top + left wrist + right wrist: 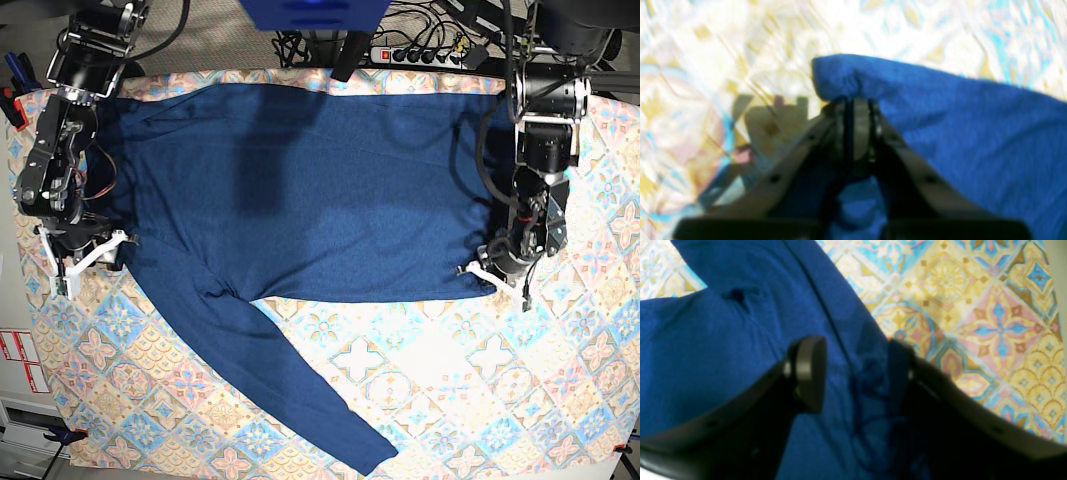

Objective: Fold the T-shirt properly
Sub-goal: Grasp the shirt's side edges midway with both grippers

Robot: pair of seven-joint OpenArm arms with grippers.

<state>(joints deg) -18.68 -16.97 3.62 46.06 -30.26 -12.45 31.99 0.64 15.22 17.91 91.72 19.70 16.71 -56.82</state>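
The dark blue T-shirt (300,190) lies spread flat on the patterned tablecloth, one long sleeve (300,400) running down toward the front edge. In the base view my left gripper (492,268) is at the shirt's right-hand lower corner. The left wrist view shows this gripper (857,100) shut on a raised fold of the blue fabric (973,140). My right gripper (85,258) is at the shirt's left edge, near where the sleeve starts. Seen from the right wrist, that gripper (855,373) is open, its fingers (808,370) standing either side of a seam in the cloth (706,356).
The pastel tablecloth (480,380) covers most of the table. A power strip (420,52) and cables lie along the back edge, with a blue object (315,12) at the top centre. Both arm bases stand at the back corners.
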